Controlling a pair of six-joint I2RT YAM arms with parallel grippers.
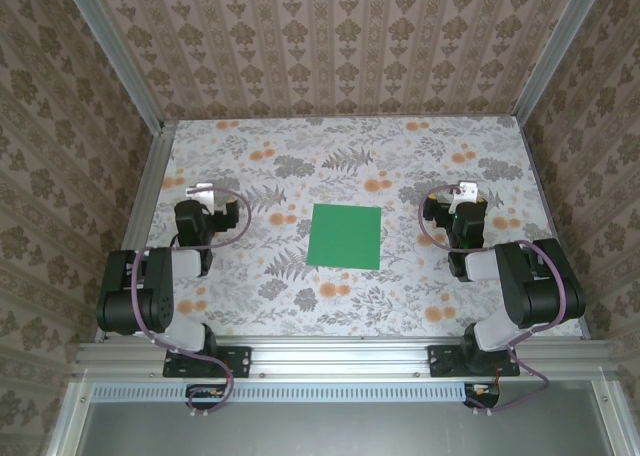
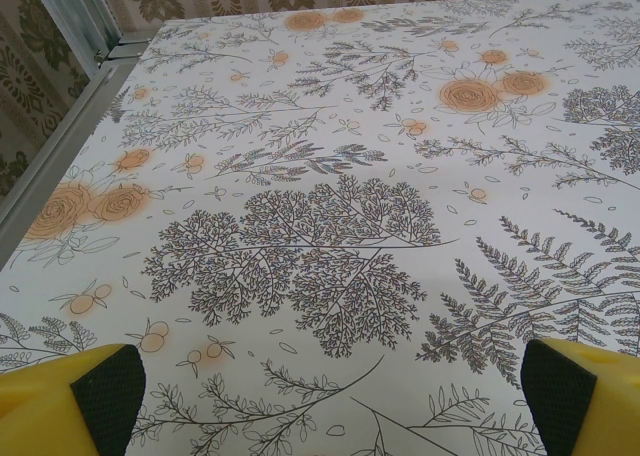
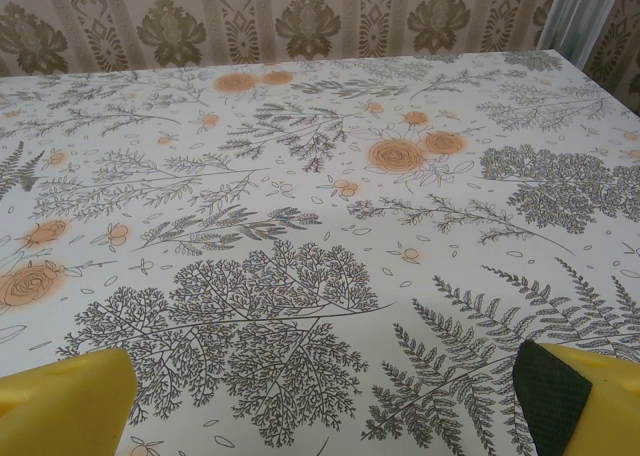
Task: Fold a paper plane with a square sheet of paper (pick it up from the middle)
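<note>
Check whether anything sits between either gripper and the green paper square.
Nothing visible does. The square sheet of paper lies flat mid-table, with only bare floral tabletop between it and the left gripper on one side and the right gripper on the other. Both sets of jaws stand open.

Even bright diffuse light, faint shadows, sharp focus, no glare.

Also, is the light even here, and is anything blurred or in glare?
Top external: even soft light, no glare on the square sheet of paper. Left wrist: tabletop print sharp, left fingers slightly soft. Right wrist: same, right fingers slightly soft.
</note>
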